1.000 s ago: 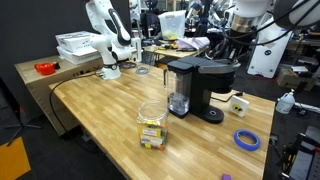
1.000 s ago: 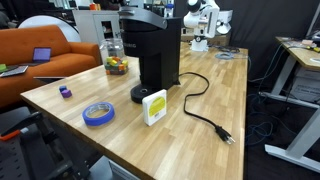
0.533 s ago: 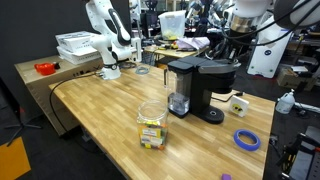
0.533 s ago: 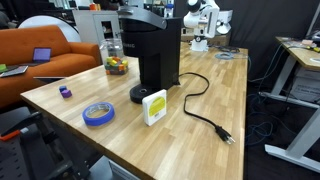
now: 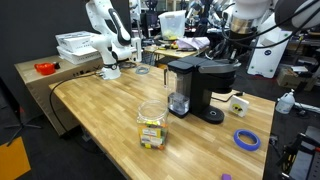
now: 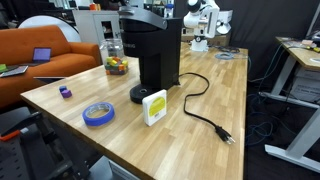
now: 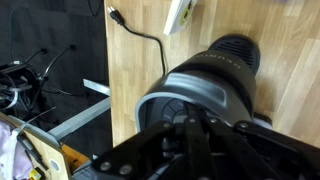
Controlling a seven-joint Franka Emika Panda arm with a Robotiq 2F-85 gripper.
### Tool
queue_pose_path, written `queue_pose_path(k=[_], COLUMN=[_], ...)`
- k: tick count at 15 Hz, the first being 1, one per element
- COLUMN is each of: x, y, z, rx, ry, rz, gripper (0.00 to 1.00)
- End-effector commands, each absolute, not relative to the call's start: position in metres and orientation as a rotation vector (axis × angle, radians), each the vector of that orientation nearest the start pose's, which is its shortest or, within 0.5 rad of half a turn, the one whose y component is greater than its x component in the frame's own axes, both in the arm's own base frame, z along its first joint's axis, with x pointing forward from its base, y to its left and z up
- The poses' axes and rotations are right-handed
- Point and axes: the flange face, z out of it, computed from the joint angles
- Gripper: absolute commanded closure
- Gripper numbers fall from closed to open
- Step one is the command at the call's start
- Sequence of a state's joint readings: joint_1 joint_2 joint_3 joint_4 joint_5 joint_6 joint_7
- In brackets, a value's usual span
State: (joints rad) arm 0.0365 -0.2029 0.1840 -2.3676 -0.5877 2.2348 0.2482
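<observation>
- End effector (image 7: 197,128) of mine hangs over the coffee maker (image 7: 215,75), fingers pressed together.
- Coffee maker stands on the tabletop (image 7: 130,90), beside a cord (image 7: 140,35) and a small box (image 7: 180,12).

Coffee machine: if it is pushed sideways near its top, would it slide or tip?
The coffee machine is tall on a fairly small round base, so a high push may tip it. It looks bulky, probably heavy. Its power cord lies loose and unplugged on the table, so it should drag along freely.

No writing is legible on the coffee maker (image 5: 196,86) or elsewhere.
</observation>
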Motion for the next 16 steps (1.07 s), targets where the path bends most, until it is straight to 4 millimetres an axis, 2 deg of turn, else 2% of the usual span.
queue_pose_path(k=[1, 12, 16], x=[0.471, 0.467, 0.466], y=[0.091, 0.091, 0.094], z=[0.418, 0.421, 0.432], rx=[-3.635, -3.665, -3.728], ry=[-0.613, -0.666, -0.849], rz=[-0.290, -0.304, -0.376], gripper=[1.00, 1.00, 1.00])
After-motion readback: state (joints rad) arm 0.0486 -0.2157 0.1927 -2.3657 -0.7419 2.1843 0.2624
